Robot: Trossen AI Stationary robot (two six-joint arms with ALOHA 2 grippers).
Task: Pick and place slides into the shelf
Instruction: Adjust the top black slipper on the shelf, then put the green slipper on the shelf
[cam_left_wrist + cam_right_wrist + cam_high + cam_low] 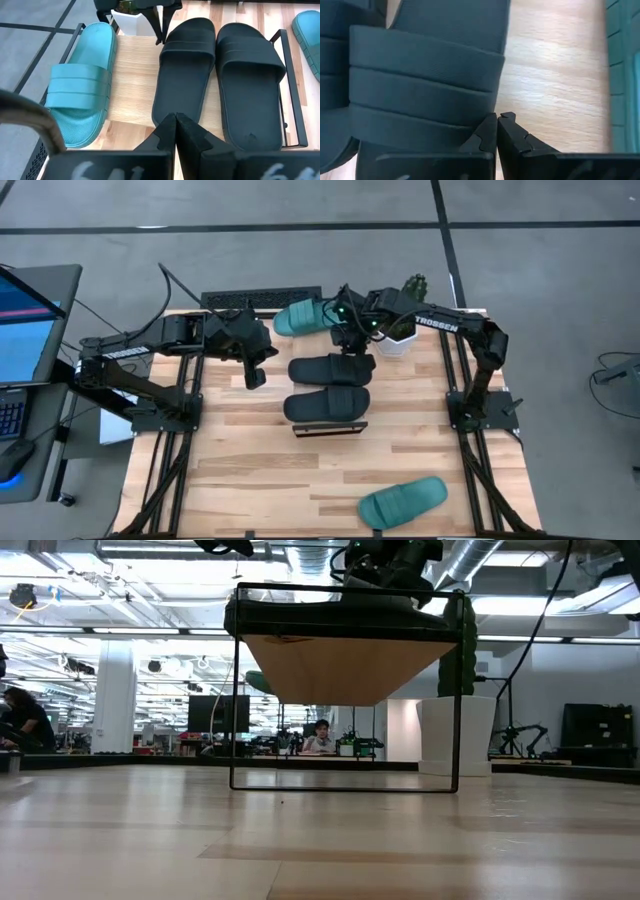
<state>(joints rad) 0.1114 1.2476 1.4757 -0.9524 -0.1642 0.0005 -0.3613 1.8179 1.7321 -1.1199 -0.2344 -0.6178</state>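
Observation:
The shelf (pixel 135 75) stands mid-table and carries three slides side by side: a teal one (pixel 300 317) at the far end and two black ones (pixel 332 368) (pixel 327 404). A second teal slide (pixel 402 502) lies sole-down on the table near the front right. My right gripper (pixel 497 125) is shut and points down over the shelf, beside the strap (pixel 420 95) of the middle black slide (pixel 182 70). My left gripper (pixel 176 120) is shut and hovers left of the shelf, holding nothing. My right gripper's shut fingertips (pixel 160 40) come slanting from above at the bare plank, right by the far long side of the middle black slide (pixel 485 75). I cannot tell whether they touch the slide or the plank.
A white pot (pixel 400 340) with a plant stands just right of the shelf's far end, under my right arm. A black grille (pixel 260 300) lies at the table's far edge. The table's near half is bare wood apart from the teal slide.

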